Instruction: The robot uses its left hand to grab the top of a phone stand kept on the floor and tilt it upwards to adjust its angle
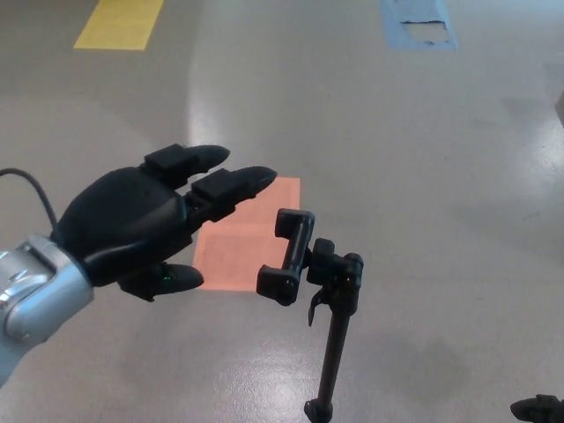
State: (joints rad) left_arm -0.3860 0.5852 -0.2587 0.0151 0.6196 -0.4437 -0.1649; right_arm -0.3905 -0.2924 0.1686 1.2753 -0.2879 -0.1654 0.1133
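Note:
A black phone stand (328, 317) rises from the floor on a thin pole. Its clamp head (287, 256) sits at the top, tilted, with no phone in it. My left hand (154, 220) hovers open just left of the clamp, fingers stretched toward it and thumb (172, 278) below, a short gap from the clamp. Only a small black tip of my right hand (539, 408) shows at the bottom right corner.
An orange rectangle (242, 238) is marked on the grey floor behind the stand. A yellow marking (119, 24) lies far left and a blue one (419, 24) far right. A cable (31, 189) runs along my left forearm.

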